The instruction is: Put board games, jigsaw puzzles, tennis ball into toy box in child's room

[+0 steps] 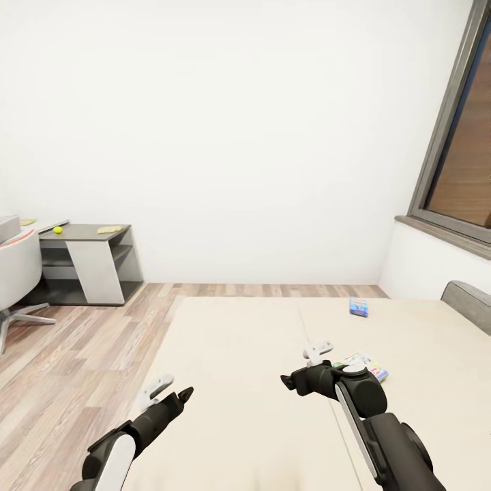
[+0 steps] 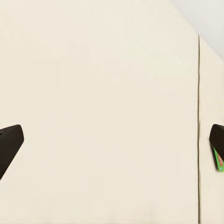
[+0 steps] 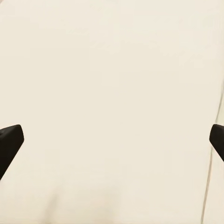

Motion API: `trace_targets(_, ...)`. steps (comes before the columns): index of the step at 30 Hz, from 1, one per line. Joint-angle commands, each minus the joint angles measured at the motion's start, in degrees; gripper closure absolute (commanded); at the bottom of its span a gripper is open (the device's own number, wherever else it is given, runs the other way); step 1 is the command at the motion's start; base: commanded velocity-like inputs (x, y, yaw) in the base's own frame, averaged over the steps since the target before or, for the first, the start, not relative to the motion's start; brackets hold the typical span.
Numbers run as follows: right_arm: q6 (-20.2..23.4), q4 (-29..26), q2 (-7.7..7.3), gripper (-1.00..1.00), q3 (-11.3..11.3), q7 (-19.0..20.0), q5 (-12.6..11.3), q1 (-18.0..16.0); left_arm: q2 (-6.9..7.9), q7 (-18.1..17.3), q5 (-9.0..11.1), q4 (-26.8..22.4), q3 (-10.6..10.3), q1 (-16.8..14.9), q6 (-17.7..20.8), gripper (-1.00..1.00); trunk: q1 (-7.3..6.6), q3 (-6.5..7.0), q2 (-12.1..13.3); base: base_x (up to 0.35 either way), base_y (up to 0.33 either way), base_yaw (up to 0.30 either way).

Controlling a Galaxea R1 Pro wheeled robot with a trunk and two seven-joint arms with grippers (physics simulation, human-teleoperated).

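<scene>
Head view: beige bed (image 1: 259, 382) fills the near foreground, its grey headboard (image 1: 469, 300) at far right; light-blue board game (image 1: 359, 306) lies flat toward the bed's far edge, and a second printed game box (image 1: 368, 365) lies nearer, partly behind the right arm. Left gripper (image 1: 172, 392) and right gripper (image 1: 300, 368) hang over the mattress, each with fingers spread and holding nothing. Far left: dark grey desk wing (image 1: 88, 235) bearing the tennis ball (image 1: 58, 230), beside a grey chair (image 1: 17, 266). Left wrist view: fingertips (image 2: 10, 142) parted over the mattress seam; a green-edged box corner (image 2: 218, 161) shows beside one tip. Right wrist view: fingertips (image 3: 10, 140) parted over bare mattress.
</scene>
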Motion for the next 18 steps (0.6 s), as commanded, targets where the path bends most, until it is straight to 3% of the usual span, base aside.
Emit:
trace_targets(1,0.2,-0.1,-0.04,-1.0,0.1,0.5,0.6,-0.1,-0.05,0.4,0.6,-0.1,0.1,0.0,0.3,-1.0,0.0,-0.07,0.0,0.0,-0.009,-0.043)
trace_targets(18,0.2,-0.1,0.04,-1.0,0.1,0.5,0.6,0.0,0.01,0.4,0.6,-0.1,0.1,0.0,0.3,-1.0,0.0,-0.07,0.0,0.0,-0.004,-0.06)
